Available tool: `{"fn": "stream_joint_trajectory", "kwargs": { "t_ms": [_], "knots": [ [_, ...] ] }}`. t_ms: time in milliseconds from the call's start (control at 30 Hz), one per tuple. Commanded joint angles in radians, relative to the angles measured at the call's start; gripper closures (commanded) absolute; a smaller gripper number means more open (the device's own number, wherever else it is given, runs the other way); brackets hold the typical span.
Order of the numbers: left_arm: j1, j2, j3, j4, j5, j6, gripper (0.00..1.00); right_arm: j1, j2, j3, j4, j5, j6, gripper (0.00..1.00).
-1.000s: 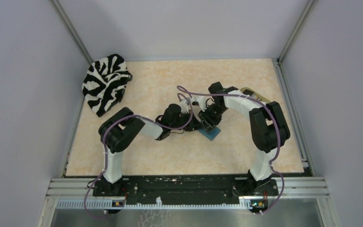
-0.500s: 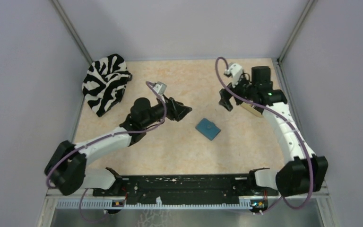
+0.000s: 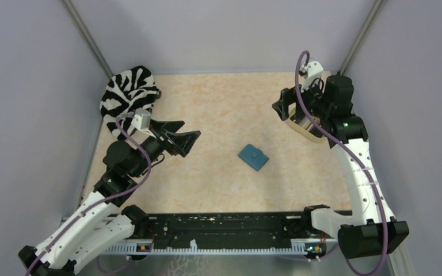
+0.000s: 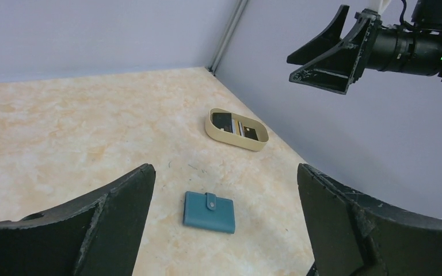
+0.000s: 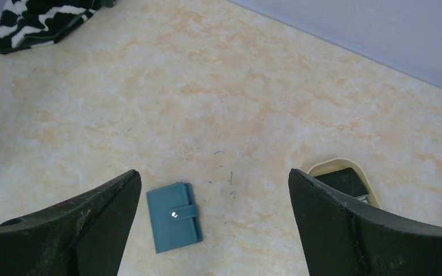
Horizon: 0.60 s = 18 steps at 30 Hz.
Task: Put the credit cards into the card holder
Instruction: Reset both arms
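A: What lies here, left to right?

B: One crumpled zebra-striped cloth [image 3: 128, 98] at ten o'clock. Then the left hand [image 3: 191, 129], spread wide and holding nothing. Then one flat, square teal card holder [image 3: 252, 157], snapped closed, mid marbled surface [image 3: 218, 98].

A: And at two o'clock?

B: One beige oval tray [image 4: 237, 142] holding the credit cards [image 4: 233, 123], dark and tan, count unclear. The right hand [image 3: 282, 105] is above it, wide open and empty.
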Motion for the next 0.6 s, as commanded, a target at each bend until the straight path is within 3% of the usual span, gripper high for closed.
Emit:
{"fn": "stream_joint_trajectory", "kwargs": {
  "t_ms": [0, 233, 567],
  "knots": [
    [0.003, -0.067, 0.075, -0.211, -0.016, -0.006, 0.01, -0.002, -0.053, 0.026, 0.066, 0.034, 0.229, 0.02],
    [0.004, -0.128, 0.075, -0.328, -0.024, -0.023, 0.01, -0.002, -0.073, 0.043, 0.056, 0.03, 0.293, 0.02],
    [0.003, -0.154, 0.055, -0.347, -0.026, -0.037, 0.01, -0.001, -0.078, 0.039, 0.062, 0.011, 0.269, 0.02]
  ]
}}
